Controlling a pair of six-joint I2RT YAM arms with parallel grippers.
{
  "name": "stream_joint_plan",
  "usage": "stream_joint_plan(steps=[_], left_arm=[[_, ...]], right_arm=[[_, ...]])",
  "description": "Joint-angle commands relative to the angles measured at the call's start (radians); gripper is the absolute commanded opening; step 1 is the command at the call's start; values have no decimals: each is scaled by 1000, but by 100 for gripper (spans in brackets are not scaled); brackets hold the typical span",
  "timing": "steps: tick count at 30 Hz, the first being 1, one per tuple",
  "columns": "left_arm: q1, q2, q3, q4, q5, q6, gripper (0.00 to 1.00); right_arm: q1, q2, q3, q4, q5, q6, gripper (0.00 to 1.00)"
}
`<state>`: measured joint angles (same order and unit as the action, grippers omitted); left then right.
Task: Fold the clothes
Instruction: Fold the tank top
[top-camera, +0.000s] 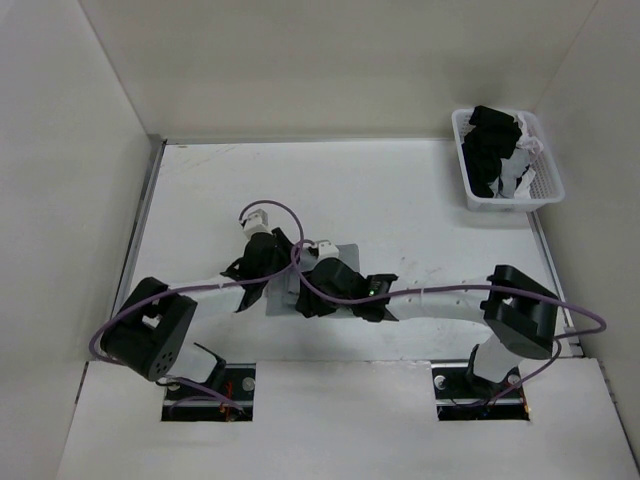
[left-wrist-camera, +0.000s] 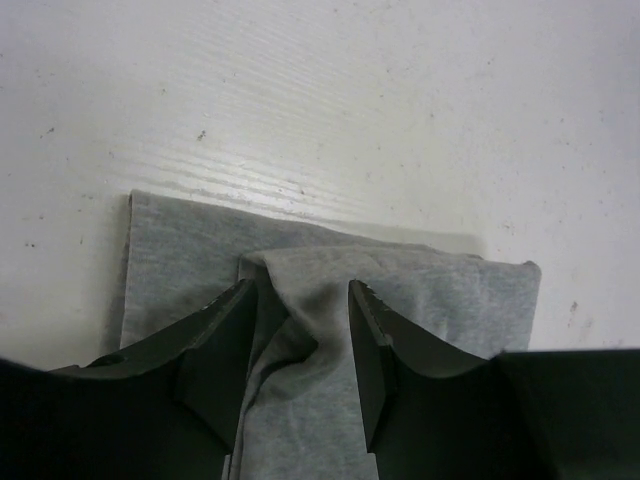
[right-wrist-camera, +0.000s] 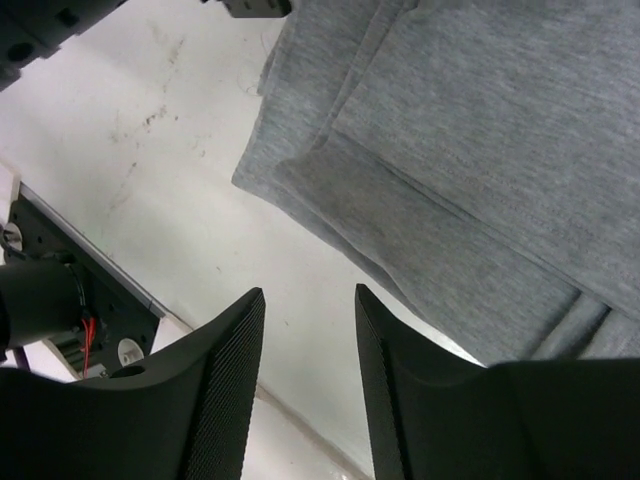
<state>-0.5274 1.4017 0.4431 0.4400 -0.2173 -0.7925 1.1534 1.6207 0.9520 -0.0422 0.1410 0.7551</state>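
Left gripper (left-wrist-camera: 300, 290): my jaws standing apart, straddling raised fold of grey tank top (left-wrist-camera: 440, 300). Right gripper (right-wrist-camera: 308, 300): jaws hanging apart over bare table (right-wrist-camera: 200, 190), just beside top's folded edge. Top lying mid-table, both my wrists crowding over it, hiding most from above. Basket (top-camera: 505, 205) holding black and white cloth, sitting well apart in far right corner.
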Motion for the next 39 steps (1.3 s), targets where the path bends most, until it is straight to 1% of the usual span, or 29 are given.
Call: stream_joint_plan(steps=[1, 4, 8, 11, 16, 18, 20, 22, 23, 26, 28, 31, 32, 37, 38, 39], left_arm=[[23, 40, 52, 77, 36, 18, 38], [42, 69, 69, 86, 47, 16, 33], [53, 98, 92, 91, 64, 6, 25], [53, 109, 100, 94, 70, 1, 21], [65, 121, 103, 95, 90, -7, 16], [71, 128, 103, 95, 99, -8, 14], [74, 135, 105, 95, 111, -10, 12], [79, 143, 106, 95, 116, -13, 10], [79, 145, 106, 95, 116, -14, 9], [79, 149, 109, 97, 116, -16, 8], [79, 154, 109, 104, 118, -19, 7], [79, 160, 109, 111, 118, -25, 6], [79, 160, 109, 111, 119, -27, 6], [83, 166, 105, 123, 128, -37, 5], [86, 168, 105, 124, 133, -42, 5], [89, 168, 105, 126, 137, -45, 5]], right_arm=[[4, 34, 70, 31, -4, -17, 47], [4, 60, 102, 30, -4, -39, 50], [4, 116, 139, 27, 2, -57, 52], [4, 154, 157, 28, 11, -68, 52], [4, 205, 185, 30, 31, -82, 51], [4, 208, 195, 30, 58, -92, 51], [4, 202, 206, 22, 83, -111, 48], [5, 176, 209, 7, 98, -126, 47], [10, 157, 209, -5, 107, -131, 47], [18, 120, 202, -22, 152, -143, 52], [19, 148, 212, -22, 152, -157, 54], [19, 224, 260, -51, 131, -163, 54], [19, 240, 271, -53, 128, -163, 53], [19, 266, 283, -39, 94, -152, 39], [19, 262, 280, -36, 83, -151, 33], [19, 258, 278, -35, 77, -151, 30]])
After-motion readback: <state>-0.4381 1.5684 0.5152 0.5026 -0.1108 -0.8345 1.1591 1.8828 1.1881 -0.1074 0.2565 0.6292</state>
